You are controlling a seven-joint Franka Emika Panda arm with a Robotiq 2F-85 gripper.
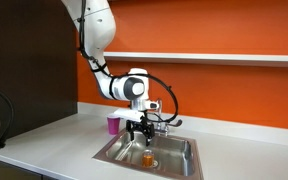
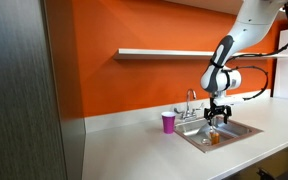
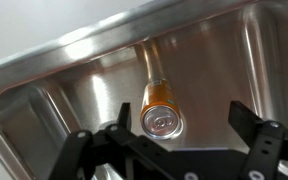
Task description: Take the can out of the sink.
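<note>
The orange-brown can (image 3: 160, 110) stands upright on the floor of the steel sink (image 3: 224, 60), its pale metallic top facing the wrist camera. It also shows in both exterior views (image 1: 148, 153) (image 2: 214, 137) inside the basin. My gripper (image 3: 176, 120) is open and hangs above the can, which sits nearer the left finger than the right. The fingers are apart from the can. In the exterior views the gripper (image 1: 141, 128) (image 2: 217, 116) is just above the sink rim.
A pink cup (image 1: 113, 123) (image 2: 168, 122) stands on the counter beside the sink. A chrome faucet (image 1: 167, 119) (image 2: 191, 101) rises at the sink's back. An orange wall with a white shelf (image 2: 174, 52) is behind. A dark cabinet (image 2: 24, 90) stands at one end.
</note>
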